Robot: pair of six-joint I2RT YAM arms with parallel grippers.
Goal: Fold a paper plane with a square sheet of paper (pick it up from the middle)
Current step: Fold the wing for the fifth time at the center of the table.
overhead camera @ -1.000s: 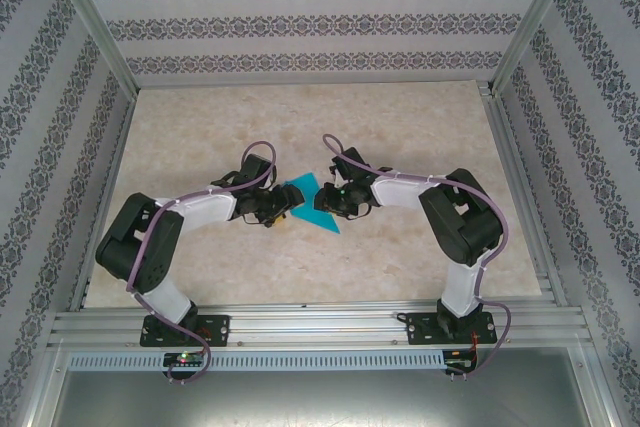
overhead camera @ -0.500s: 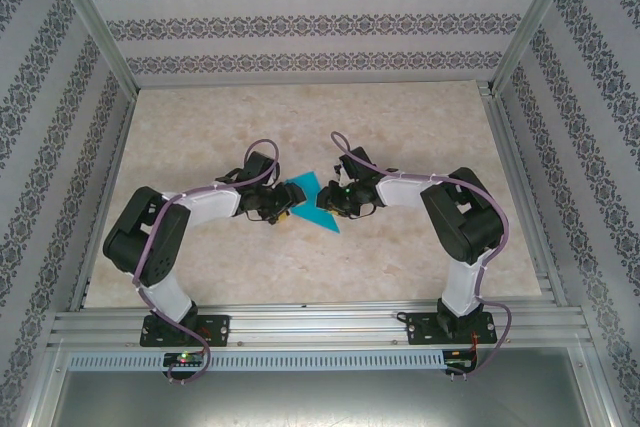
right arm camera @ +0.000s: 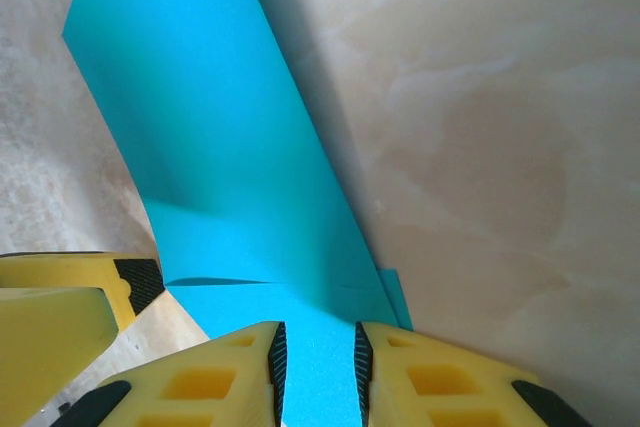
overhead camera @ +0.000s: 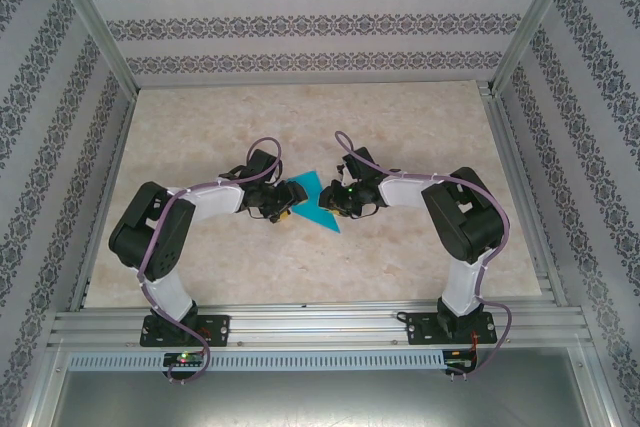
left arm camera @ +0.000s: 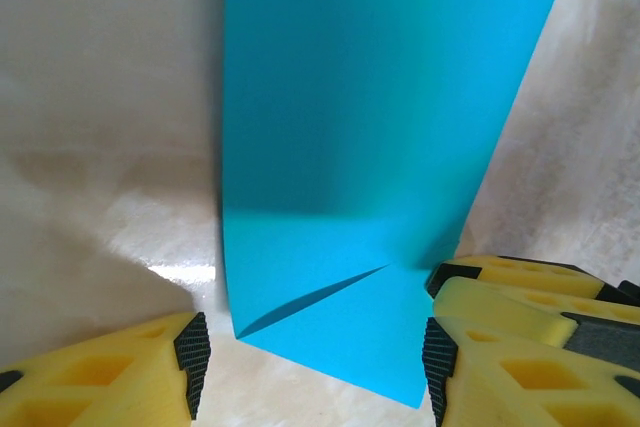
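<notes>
The teal-blue sheet of paper (overhead camera: 318,212) lies mid-table, folded over into a long layered band (left arm camera: 370,147) with a diagonal flap at its near corner. My left gripper (overhead camera: 283,209) stands open at its left end; in the left wrist view its fingers (left arm camera: 312,367) straddle that corner just above the table. My right gripper (overhead camera: 337,202) is at the band's right side. Its jaws (right arm camera: 319,367) stand a narrow gap apart over the paper (right arm camera: 200,147), with flat paper showing in the gap. The two grippers nearly meet: the left gripper's finger (right arm camera: 70,297) shows in the right wrist view.
The marble-patterned tabletop (overhead camera: 400,127) is bare around the paper. Patterned walls with aluminium posts (overhead camera: 95,27) enclose the back and sides. An aluminium rail (overhead camera: 320,322) carrying both arm bases runs along the near edge.
The left arm has shifted a little to the right toward the paper, and its jaws have narrowed slightly. The right gripper has edged right and closed a touch. The paper stays put.
</notes>
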